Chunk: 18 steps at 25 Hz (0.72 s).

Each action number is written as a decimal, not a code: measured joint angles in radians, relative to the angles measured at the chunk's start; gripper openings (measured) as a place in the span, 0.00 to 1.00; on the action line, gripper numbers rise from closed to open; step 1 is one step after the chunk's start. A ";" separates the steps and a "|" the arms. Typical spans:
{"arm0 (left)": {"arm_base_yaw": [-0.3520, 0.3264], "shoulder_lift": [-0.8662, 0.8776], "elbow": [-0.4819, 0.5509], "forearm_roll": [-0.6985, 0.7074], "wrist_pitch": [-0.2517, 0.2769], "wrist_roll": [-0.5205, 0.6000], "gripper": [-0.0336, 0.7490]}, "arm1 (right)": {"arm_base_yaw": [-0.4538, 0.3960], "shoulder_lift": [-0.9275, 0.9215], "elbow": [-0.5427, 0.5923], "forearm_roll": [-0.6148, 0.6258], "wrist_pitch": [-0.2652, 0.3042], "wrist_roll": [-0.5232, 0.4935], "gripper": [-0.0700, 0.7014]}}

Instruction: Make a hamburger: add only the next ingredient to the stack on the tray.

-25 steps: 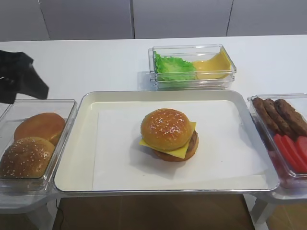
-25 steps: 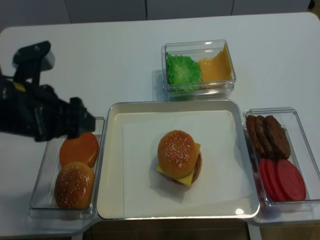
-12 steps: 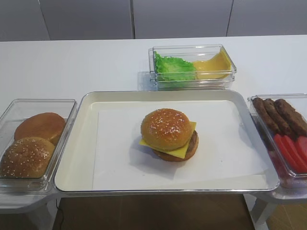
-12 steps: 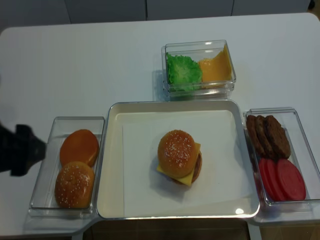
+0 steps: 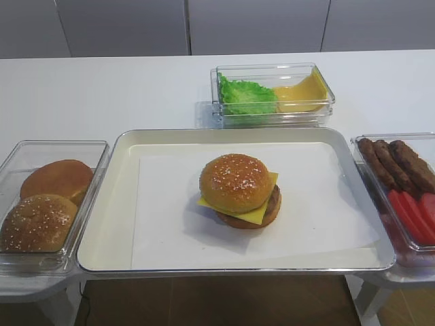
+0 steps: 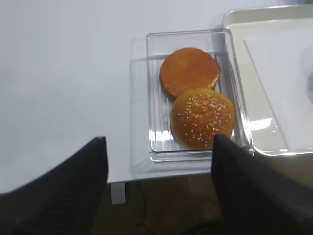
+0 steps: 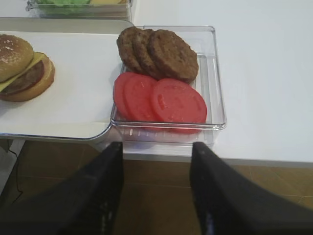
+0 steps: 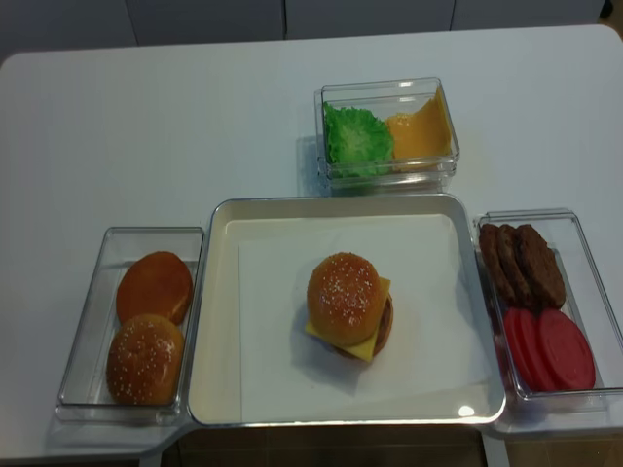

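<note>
So the round, glossy golden-brown sesame-seeded bun top is already sitting on the stack of flat bun bottom, brown patty and square yellow cheese slice. It's near the middle of the big shallow metal tray with the white paper liner. It looks a bit off to one side, with the cheese corner poking out on the other. We'd call this step done.

The left fingers are spread wide with nothing between them, hanging over the table edge by the clear plastic bin. That bin holds a spare seeded bun and a smooth seedless bun. The right fingers stand apart too, a bit narrower, and are also empty.

If it needs a nudge, we reckon it's light and fairly stiff (that shine says slippery). We'd pinch low across its widest part, not up on the dome, and go gently so the cheese doesn't slide.
</note>
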 joint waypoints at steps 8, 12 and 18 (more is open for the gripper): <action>0.000 -0.197 0.000 0.006 0.011 -0.002 0.66 | 0.000 0.000 0.000 0.000 0.000 0.000 0.55; 0.000 -0.285 0.000 0.011 0.015 -0.002 0.66 | 0.000 0.000 0.000 0.000 0.000 0.002 0.55; 0.000 -0.389 0.000 0.049 0.020 0.010 0.66 | 0.000 0.000 0.000 0.000 0.000 0.002 0.55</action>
